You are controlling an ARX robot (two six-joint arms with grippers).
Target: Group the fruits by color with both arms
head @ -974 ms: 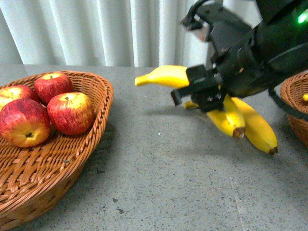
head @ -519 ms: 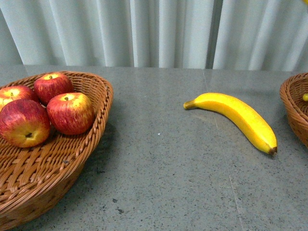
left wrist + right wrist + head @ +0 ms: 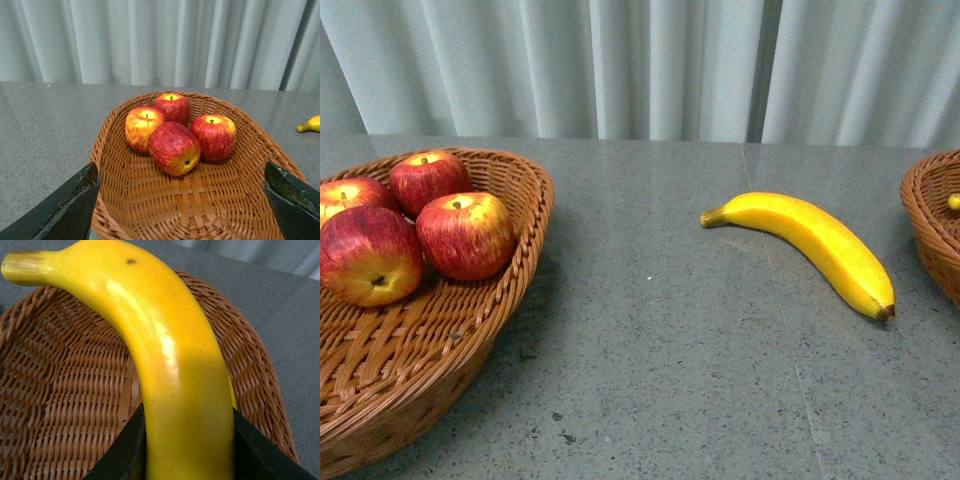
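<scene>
One banana [image 3: 170, 365] sits clamped in my right gripper [image 3: 187, 445], hanging over the right basket [image 3: 250, 355]. I should lower it close to the weave before letting go, laying it lengthwise. My left gripper [image 3: 180, 210] hovers spread wide, empty, above the apples [image 3: 175, 147].

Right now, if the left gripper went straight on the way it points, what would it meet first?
Probably the nearest red apple, beyond the wicker basket's bare woven floor; depth is unclear.
</scene>
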